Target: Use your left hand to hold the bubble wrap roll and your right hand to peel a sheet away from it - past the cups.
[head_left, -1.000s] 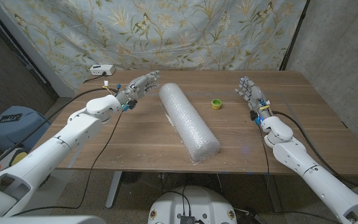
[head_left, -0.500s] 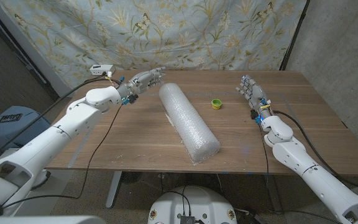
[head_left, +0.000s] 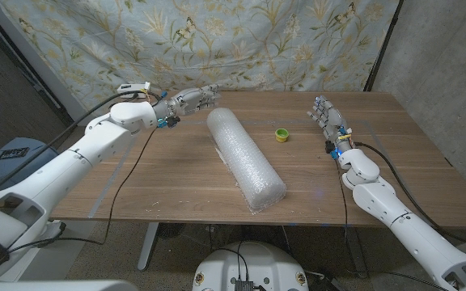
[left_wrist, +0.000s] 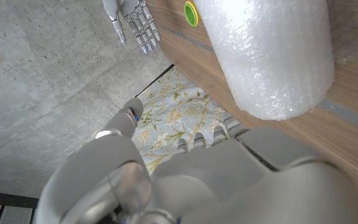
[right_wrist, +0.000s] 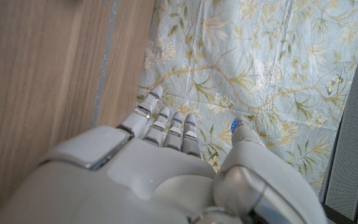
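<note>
The bubble wrap roll (head_left: pixel 246 158) lies at an angle across the middle of the table, one end far, the other near the front edge. In the left wrist view its round end (left_wrist: pixel 272 50) is close ahead. My left hand (head_left: pixel 191 99) hovers open just left of the roll's far end, fingers stretched toward it, not touching; it is seen from behind (left_wrist: pixel 185 174) in its wrist view. My right hand (head_left: pixel 327 118) is open with fingers up at the right of the table, apart from the roll. One small green cup (head_left: pixel 281 135) sits between the roll and the right hand.
A floral curtain (head_left: pixel 241 40) hangs behind the table. A white box (head_left: pixel 129 88) sits at the far left corner, partly behind my left arm. Bare wood (head_left: pixel 176 178) stretches left of the roll. The right wrist view looks along the table (right_wrist: pixel 42 62) to the curtain.
My left arm has swung back and to the right, bringing the hand from the roll's left side nearer to its far end. The right arm and the roll have not moved.
</note>
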`<state>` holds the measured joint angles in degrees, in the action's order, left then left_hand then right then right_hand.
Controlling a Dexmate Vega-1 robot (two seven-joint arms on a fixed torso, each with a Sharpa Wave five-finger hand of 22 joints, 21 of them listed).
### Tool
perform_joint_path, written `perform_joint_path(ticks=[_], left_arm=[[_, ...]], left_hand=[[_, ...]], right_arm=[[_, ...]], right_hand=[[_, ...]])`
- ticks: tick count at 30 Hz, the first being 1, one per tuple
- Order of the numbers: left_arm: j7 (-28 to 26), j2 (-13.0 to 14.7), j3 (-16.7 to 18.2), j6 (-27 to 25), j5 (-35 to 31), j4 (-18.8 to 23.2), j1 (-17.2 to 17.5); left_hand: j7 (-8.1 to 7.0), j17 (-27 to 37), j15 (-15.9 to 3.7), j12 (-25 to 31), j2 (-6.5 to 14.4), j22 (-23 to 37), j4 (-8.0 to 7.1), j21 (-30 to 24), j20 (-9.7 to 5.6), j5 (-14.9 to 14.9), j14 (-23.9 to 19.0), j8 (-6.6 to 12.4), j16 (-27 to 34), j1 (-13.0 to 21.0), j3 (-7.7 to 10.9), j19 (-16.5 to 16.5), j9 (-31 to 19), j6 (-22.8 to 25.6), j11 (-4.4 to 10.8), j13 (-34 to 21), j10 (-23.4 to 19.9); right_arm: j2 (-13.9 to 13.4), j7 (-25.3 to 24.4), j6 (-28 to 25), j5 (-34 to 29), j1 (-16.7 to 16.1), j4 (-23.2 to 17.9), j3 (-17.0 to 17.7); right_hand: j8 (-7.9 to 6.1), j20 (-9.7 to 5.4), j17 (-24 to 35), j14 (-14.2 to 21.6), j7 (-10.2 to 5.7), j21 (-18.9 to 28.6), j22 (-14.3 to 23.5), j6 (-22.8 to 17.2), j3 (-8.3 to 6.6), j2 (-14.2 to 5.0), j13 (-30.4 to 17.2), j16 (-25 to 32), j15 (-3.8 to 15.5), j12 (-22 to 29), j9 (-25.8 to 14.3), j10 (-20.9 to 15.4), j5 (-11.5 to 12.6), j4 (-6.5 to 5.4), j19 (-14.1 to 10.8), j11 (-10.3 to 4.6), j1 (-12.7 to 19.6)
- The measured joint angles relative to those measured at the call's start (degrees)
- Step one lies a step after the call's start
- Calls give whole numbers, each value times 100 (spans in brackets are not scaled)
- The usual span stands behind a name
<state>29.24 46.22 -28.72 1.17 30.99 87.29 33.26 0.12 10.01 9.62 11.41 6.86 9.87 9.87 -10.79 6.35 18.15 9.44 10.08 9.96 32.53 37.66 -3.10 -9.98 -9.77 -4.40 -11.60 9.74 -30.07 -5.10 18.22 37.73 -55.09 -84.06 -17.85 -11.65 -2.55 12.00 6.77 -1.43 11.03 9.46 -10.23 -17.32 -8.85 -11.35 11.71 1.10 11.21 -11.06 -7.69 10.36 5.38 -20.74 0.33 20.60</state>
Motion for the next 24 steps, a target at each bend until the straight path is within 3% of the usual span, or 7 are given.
perform_joint_path(ticks=[24], left_arm=[[939, 193, -255, -125, -271, 132, -520]], left_hand=[[8, -1, 31, -21, 1, 0, 0, 25, -9, 137, 30, 0, -22, 135, -47, -236, 0, -7, -34, -28, 30]], right_arm=[[-21, -104, 96, 5, -192, -156, 98]], right_hand=[[0, 21, 13, -39, 0, 0, 0, 0, 0, 0, 0, 0, -39, -22, 0, 58, 0, -1, 22, 17, 0]])
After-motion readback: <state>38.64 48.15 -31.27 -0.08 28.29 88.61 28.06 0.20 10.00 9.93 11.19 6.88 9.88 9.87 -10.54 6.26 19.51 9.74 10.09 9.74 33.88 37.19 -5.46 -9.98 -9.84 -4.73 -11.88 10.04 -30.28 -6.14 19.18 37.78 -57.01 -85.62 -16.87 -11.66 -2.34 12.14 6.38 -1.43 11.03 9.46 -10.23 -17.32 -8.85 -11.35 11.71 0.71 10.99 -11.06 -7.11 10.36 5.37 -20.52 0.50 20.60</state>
